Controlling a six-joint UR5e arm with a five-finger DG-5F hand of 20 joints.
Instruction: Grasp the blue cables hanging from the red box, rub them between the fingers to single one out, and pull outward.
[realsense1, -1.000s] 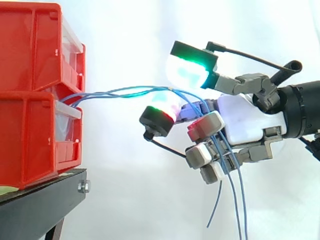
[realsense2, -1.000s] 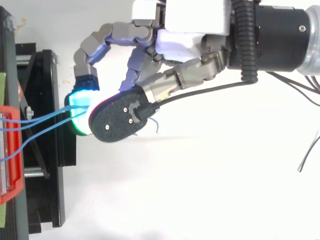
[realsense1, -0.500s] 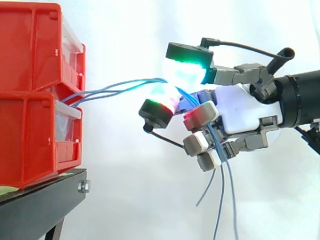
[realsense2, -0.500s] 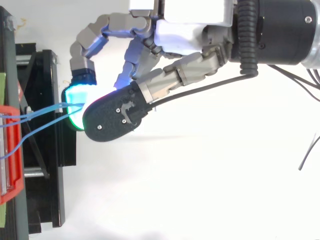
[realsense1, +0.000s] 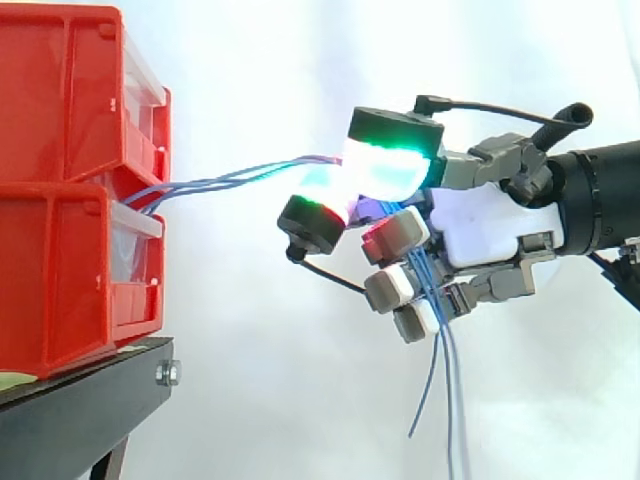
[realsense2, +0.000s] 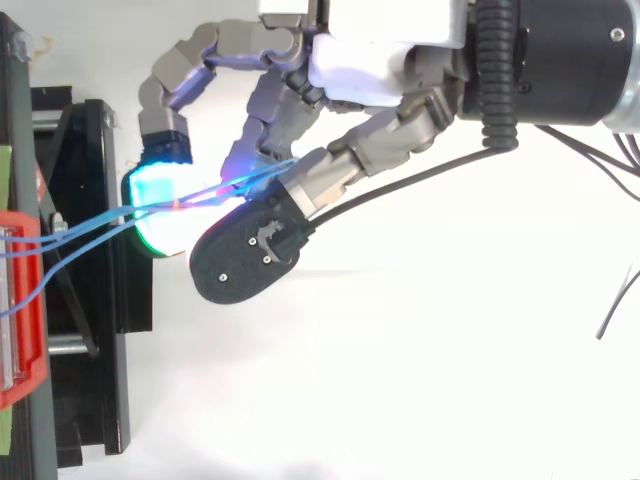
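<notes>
Cables, thin and blue, are the heart of it: the blue cables (realsense1: 230, 178) leave the gap between the stacked bins of the red box (realsense1: 60, 270) and run as a loose bundle toward 3 o'clock in the side view, rising slightly as they go. They then pass between two glowing pads (realsense1: 385, 165). Beyond the pinch they bend behind the other curled fingers, and their free ends hang toward 6 o'clock below the hand (realsense1: 480, 235). The hand is closed on the bundle, one pad at 12 o'clock of the strands and the other pressing up from 7 o'clock. From above, several strands fan out of the box at 9 o'clock and converge at the cyan-lit pad, so more than one seems to be caught. The grasp looks made, and the step in hand appears to be the rubbing that sorts the strands. The next move probably calls for rolling the pads across each other until a single strand remains between them, then drawing away toward 3 o'clock, straight out from the box. The box sits on a black stand (realsense1: 80, 410) before a white curtain (realsense1: 250, 380).
</notes>
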